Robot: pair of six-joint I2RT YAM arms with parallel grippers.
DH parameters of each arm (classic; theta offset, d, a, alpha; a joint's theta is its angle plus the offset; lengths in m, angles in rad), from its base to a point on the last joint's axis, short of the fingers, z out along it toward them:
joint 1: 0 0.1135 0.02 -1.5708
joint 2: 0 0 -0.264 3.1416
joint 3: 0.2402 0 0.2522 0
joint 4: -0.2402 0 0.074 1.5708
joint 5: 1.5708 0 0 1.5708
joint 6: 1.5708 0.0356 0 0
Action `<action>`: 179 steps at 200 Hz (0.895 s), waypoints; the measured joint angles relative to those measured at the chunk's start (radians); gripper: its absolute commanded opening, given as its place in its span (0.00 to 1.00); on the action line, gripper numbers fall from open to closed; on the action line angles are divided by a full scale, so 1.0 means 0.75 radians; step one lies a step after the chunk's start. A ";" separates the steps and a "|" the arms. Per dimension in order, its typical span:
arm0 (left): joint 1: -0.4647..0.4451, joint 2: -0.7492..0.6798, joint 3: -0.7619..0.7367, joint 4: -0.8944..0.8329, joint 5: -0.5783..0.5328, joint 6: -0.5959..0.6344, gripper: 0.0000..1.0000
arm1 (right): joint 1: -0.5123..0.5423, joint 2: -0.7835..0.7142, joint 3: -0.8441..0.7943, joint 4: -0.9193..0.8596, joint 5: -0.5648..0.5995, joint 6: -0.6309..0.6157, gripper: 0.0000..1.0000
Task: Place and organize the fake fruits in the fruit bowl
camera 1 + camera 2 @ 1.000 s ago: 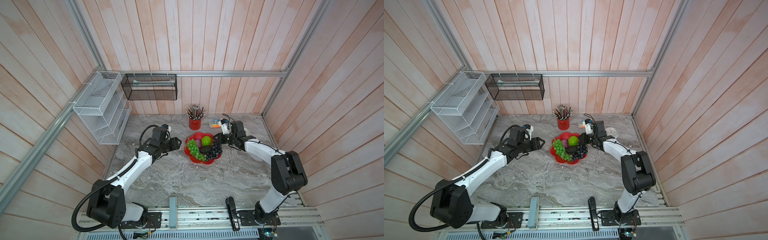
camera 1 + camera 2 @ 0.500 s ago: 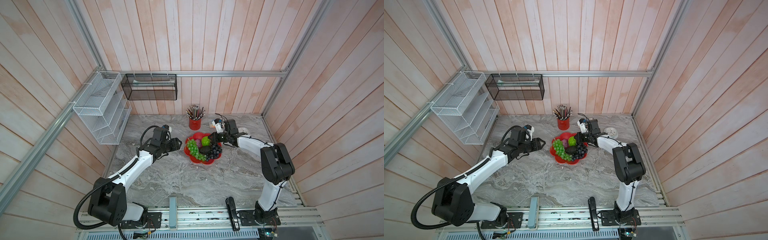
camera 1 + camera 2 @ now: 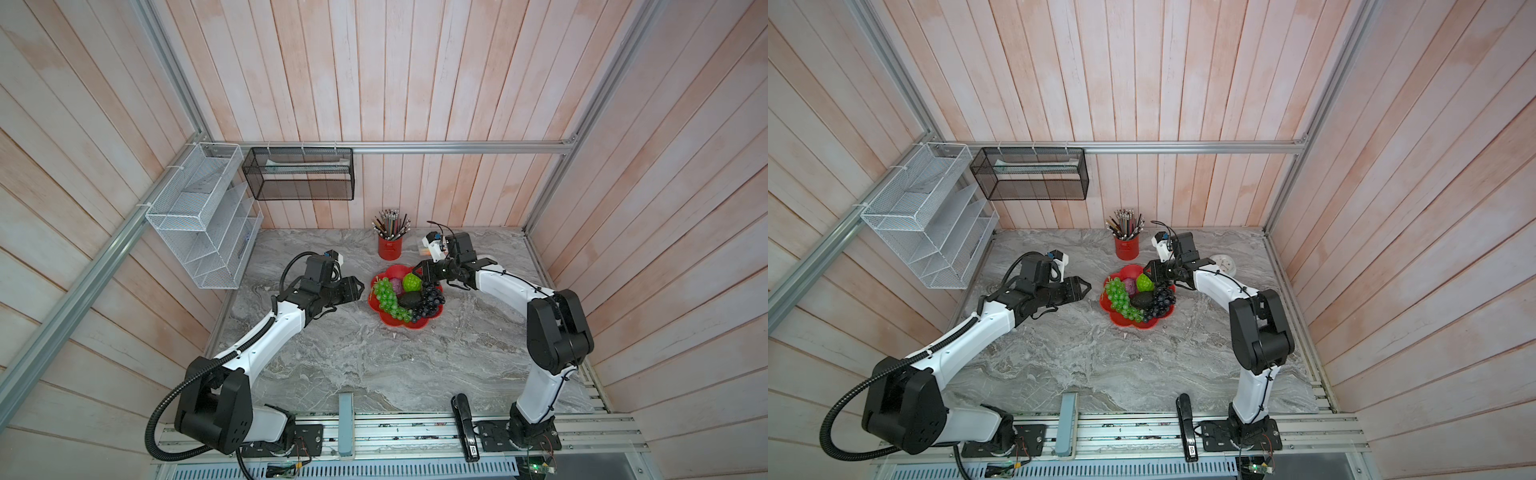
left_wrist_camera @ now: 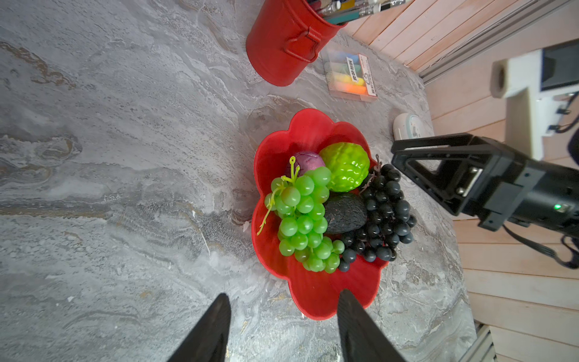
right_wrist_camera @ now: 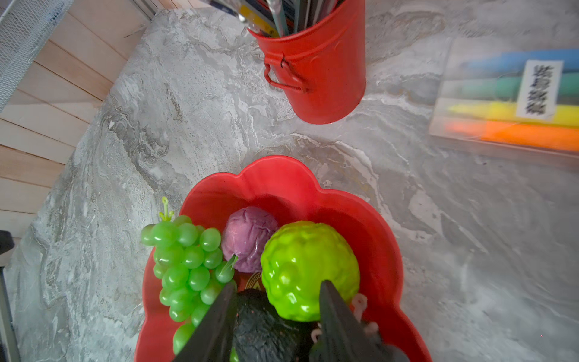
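Observation:
The red fruit bowl sits mid-table in both top views. Inside lie the green grape bunch, the small purple ball, the bumpy lime ball, the dark avocado and the purple-black grapes. My right gripper hangs open over the bowl's back right, straddling lime ball and avocado, gripping nothing. My left gripper is open and empty, just left of the bowl.
A red pencil cup stands behind the bowl. A clear box of crayons and a small white round object lie at the back right. A white wire rack and a black mesh basket hang on the walls.
My right gripper has moved left from beside the bowl to over its back right, and its jaws have gone from shut to open. The left arm has stayed put.

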 measured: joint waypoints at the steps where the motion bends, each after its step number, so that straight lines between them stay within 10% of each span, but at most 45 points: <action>1: 0.000 -0.001 0.000 -0.001 0.000 0.000 0.57 | 0.000 -0.004 -0.002 0.000 0.002 0.000 0.39; 55: 0.000 -0.030 -0.015 -0.026 -0.001 0.000 0.57 | -0.042 -0.324 -0.272 0.032 0.156 0.007 0.19; 179: 0.000 -0.031 -0.022 -0.037 -0.006 -0.011 0.57 | -0.030 -0.179 -0.440 0.121 0.194 0.043 0.09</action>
